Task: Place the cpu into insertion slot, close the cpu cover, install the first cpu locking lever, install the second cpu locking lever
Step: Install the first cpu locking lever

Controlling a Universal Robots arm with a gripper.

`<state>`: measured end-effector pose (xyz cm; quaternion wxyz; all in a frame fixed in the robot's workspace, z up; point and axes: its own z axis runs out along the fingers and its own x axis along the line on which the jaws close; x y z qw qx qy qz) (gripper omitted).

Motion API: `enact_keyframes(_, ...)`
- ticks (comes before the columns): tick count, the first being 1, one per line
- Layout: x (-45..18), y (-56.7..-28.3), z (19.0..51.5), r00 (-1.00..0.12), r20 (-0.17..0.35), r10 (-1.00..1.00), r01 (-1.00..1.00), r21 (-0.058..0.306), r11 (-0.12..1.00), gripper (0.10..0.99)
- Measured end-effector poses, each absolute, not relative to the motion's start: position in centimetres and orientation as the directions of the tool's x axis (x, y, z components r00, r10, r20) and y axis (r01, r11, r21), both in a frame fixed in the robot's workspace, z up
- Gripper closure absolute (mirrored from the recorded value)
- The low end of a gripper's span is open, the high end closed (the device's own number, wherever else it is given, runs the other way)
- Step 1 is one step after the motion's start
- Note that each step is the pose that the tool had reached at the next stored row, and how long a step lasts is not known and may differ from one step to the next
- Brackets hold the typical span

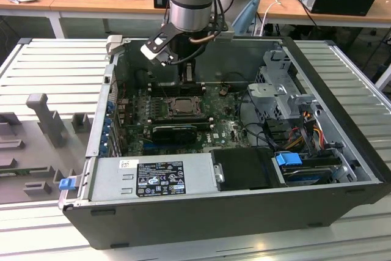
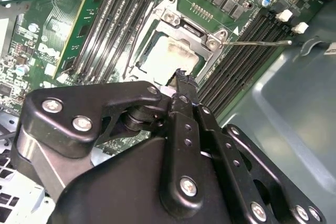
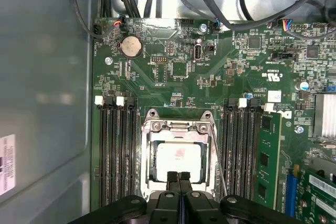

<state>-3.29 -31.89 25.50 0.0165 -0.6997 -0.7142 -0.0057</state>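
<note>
Finds flat silver-grey square cpu [image 3: 178, 158] seated inside dark silver-rimmed insertion slot [image 3: 144, 182], thin silvery windowed cpu cover [image 3: 178, 127] lowered over it. Holds black tool [image 3: 178, 176] pinched together, empty, at slot's edge, hovering above the board.

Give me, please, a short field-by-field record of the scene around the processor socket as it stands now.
setting: computer case lying open, green board inside
arm: gripper shut, at the near edge of the insertion slot
chip: cpu seated in the slot
cpu cover: appears lowered, framing the chip
lever: thin metal rod sticking out sideways, not latched
memory: one green module beside the slot
</note>
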Motion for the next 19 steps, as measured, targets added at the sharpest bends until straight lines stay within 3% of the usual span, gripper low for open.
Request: enact_keyframes(19,-3.3,-31.9,29.1,-0.014,0.032,0.999,1.0,-0.012,0.014,0.98)
